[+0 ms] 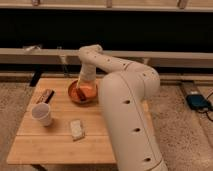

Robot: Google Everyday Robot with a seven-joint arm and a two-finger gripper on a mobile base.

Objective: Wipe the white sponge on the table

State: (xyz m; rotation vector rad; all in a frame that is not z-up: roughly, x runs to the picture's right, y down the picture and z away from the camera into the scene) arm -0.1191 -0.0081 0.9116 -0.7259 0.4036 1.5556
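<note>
Table [50, 146]: one white sponge [76, 129], one cup [42, 114]; pincer [82, 89] over bowl [91, 98].

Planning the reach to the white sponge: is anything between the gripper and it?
Nothing visible. The gripper is at the orange bowl; from there to the white sponge lies only bare table. The paper cup stands off to the side.

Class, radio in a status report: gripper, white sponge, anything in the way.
Gripper low over orange bowl. White sponge lies free on table, nearer the front, away from the arm. Paper cup beside it, apart; path looks open.
</note>
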